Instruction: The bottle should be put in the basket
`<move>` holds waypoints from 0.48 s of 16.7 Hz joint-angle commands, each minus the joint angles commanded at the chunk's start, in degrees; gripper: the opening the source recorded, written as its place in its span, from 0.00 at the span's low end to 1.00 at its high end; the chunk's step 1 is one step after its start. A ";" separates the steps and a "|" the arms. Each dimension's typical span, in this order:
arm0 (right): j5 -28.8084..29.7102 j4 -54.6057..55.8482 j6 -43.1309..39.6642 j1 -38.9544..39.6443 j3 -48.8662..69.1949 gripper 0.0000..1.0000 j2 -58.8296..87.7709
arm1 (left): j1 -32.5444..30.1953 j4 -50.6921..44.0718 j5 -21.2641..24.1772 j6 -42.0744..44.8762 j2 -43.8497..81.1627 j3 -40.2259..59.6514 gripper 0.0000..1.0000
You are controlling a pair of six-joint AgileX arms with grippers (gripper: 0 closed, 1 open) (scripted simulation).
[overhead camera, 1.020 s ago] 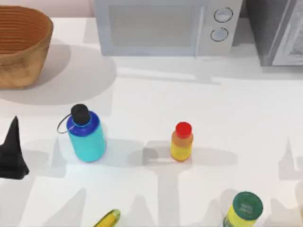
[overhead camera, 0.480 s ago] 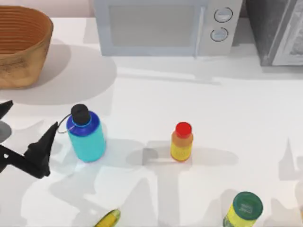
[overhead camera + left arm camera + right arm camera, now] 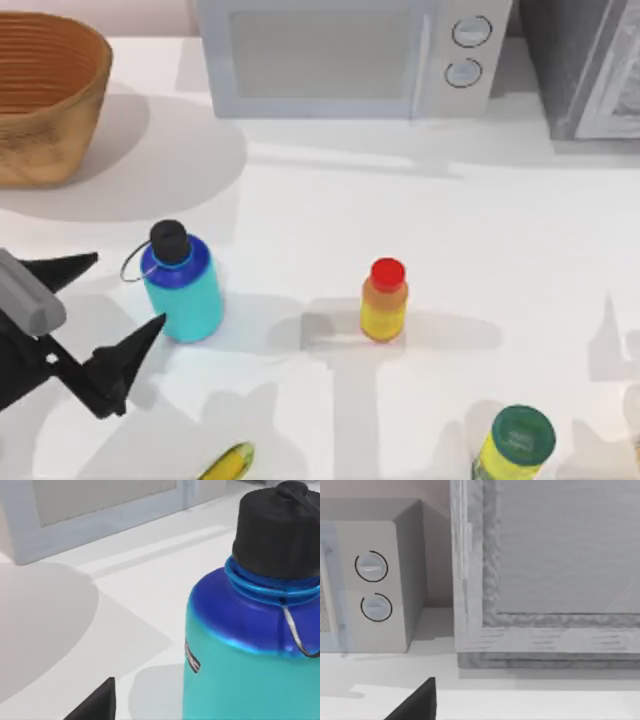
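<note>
The left gripper (image 3: 95, 300) is sitting low at the table's left edge with its two black fingers spread wide apart, one tip pointing toward the bottle's loop ring and the other reaching just beside the bottle's base; it is grasping nothing. The bottle (image 3: 183, 285) is standing upright on the white table (image 3: 420, 220) just to the right of those fingertips, apart from them, its black screw cap (image 3: 170, 240) on and the thin grey loop ring (image 3: 132, 268) sticking out toward the gripper. In the left wrist view the bottle (image 3: 255, 645) is looming close, blue shoulder above cyan body, with a small dark label mark on its side that is too small to read. The basket (image 3: 45, 100) is resting at the far left corner, well apart from the bottle.

A small yellow-orange bottle (image 3: 384, 300) with a red cap is standing near the table's middle, and a yellow container (image 3: 513, 445) with a dark green lid is sitting near the front right; its lid is bearing a pale print that cannot be read. A yellow object (image 3: 226, 464) is lying at the front edge. A microwave (image 3: 350, 55) is standing at the back, its two round dials (image 3: 372, 585) showing in the right wrist view, where one dark fingertip is showing at the frame's edge; I cannot tell how the right gripper's fingers stand.
</note>
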 joint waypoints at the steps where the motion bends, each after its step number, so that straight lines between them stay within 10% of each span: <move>1: 0.00 0.00 0.00 0.00 0.00 1.00 0.00 | 0.12 2.02 1.31 0.38 2.76 0.07 1.00; 8: 0.00 0.00 0.00 0.00 0.00 1.00 0.00 | 0.34 5.63 3.72 1.06 7.67 0.14 1.00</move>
